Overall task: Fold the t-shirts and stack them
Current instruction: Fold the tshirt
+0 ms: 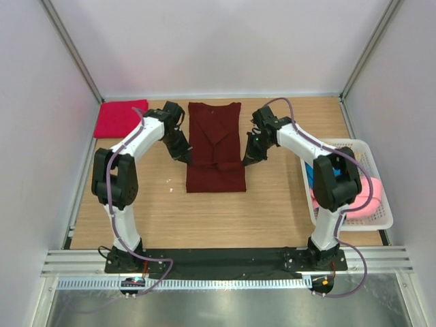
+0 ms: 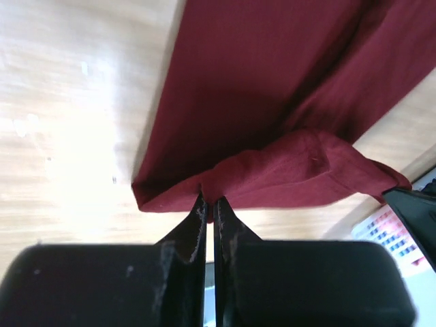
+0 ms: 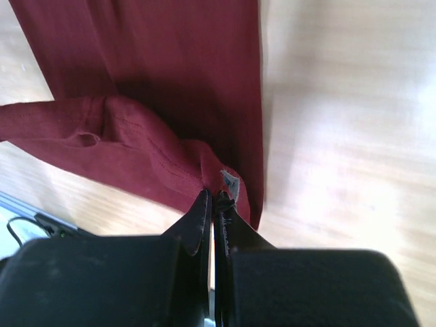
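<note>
A dark maroon t-shirt point(image 1: 215, 146) lies as a long narrow strip in the middle of the table. My left gripper point(image 1: 187, 159) is shut on its left edge, pinching a raised fold of the maroon t-shirt point(image 2: 272, 170). My right gripper point(image 1: 247, 161) is shut on its right edge, pinching the maroon t-shirt point(image 3: 157, 136) beside a small white label point(image 3: 230, 182). Between the grippers a band of cloth is lifted across the shirt. A folded crimson-red t-shirt point(image 1: 120, 117) lies at the far left. Pink point(image 1: 364, 197) and blue point(image 1: 310, 176) t-shirts lie in the basket.
A white slatted plastic basket point(image 1: 371, 151) stands at the right edge of the table. White walls close the table on three sides. A small white scrap point(image 1: 168, 180) lies on the wood left of the shirt.
</note>
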Action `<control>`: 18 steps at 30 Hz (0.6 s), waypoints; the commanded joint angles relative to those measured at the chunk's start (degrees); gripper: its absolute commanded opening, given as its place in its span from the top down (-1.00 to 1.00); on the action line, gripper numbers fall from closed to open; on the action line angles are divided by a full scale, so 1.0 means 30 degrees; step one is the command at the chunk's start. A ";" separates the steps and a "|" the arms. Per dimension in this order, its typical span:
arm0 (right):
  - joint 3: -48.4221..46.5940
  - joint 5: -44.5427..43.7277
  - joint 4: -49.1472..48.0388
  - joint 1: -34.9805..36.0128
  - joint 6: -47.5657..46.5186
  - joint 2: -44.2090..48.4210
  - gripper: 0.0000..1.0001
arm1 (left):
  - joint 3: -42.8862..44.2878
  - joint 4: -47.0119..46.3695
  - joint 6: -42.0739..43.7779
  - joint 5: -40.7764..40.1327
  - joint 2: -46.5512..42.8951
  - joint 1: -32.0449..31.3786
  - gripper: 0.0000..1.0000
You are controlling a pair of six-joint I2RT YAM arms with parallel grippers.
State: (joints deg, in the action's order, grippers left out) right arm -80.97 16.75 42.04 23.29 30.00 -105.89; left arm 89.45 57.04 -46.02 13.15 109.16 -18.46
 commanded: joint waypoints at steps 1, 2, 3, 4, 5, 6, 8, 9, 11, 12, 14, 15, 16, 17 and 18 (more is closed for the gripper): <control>-0.2975 0.0685 0.1336 -0.0263 -0.1005 -0.1643 0.98 | 0.2317 0.1288 0.1160 0.0655 0.1718 0.0644 1.00; -0.3532 0.0743 0.1454 -0.0379 -0.1034 -0.2083 0.98 | 0.3076 0.1378 0.1218 0.0744 0.2046 0.0761 0.99; -0.4553 0.0831 0.1803 -0.0438 -0.1122 -0.2842 0.98 | 0.3403 0.1437 0.1219 0.0832 0.2426 0.0994 0.99; -0.5056 0.0890 0.1922 -0.0497 -0.1094 -0.3197 0.98 | 0.3638 0.1292 0.1219 0.1007 0.2633 0.1083 1.00; -0.5554 0.0890 0.2330 -0.0642 -0.1151 -0.3491 0.98 | 0.3815 0.1204 0.1161 0.1095 0.3012 0.1229 0.99; -0.6429 0.0919 0.2479 -0.0731 -0.1268 -0.4045 0.98 | 0.4135 0.1029 0.1073 0.1241 0.3190 0.1405 0.99; -0.7079 0.1006 0.2714 -0.0877 -0.1298 -0.4516 0.98 | 0.4604 0.0881 0.1072 0.1796 0.3629 0.1523 1.00; -0.7576 0.1123 0.2802 -0.1081 -0.1327 -0.4693 0.98 | 0.5216 0.1055 0.1072 0.1886 0.4095 0.1553 0.99; -0.7960 0.1387 0.2773 -0.1229 -0.1328 -0.5133 0.98 | 0.5922 0.1319 0.1248 0.1887 0.4596 0.1583 0.99; -0.8397 0.1475 0.2802 -0.1375 -0.1328 -0.5308 0.98 | 0.6100 0.1378 0.1277 0.1887 0.4946 0.1640 0.99; -0.8809 0.1709 0.3065 -0.1464 -0.1532 -0.5865 0.98 | 0.6481 0.1408 0.1219 0.1975 0.5212 0.1728 1.00; -0.9130 0.1826 0.3095 -0.1609 -0.1591 -0.6099 0.98 | 0.6569 0.1379 0.1190 0.2004 0.5445 0.1816 1.00; -0.9191 0.1886 0.3066 -0.1640 -0.1678 -0.6246 0.98 | 0.6628 0.1408 0.1190 0.2091 0.5535 0.1904 0.99; -0.9308 0.2176 0.2979 -0.1669 -0.1679 -0.6538 0.98 | 0.6629 0.1350 0.1190 0.2121 0.5623 0.1934 1.00; -0.9309 0.2353 0.2804 -0.1727 -0.1679 -0.6628 0.98 | 0.6629 0.1349 0.1190 0.2093 0.5682 0.2050 0.99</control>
State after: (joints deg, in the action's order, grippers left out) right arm -106.39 21.23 49.87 18.57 26.24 -124.64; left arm 107.44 60.03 -43.18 17.56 125.60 -13.43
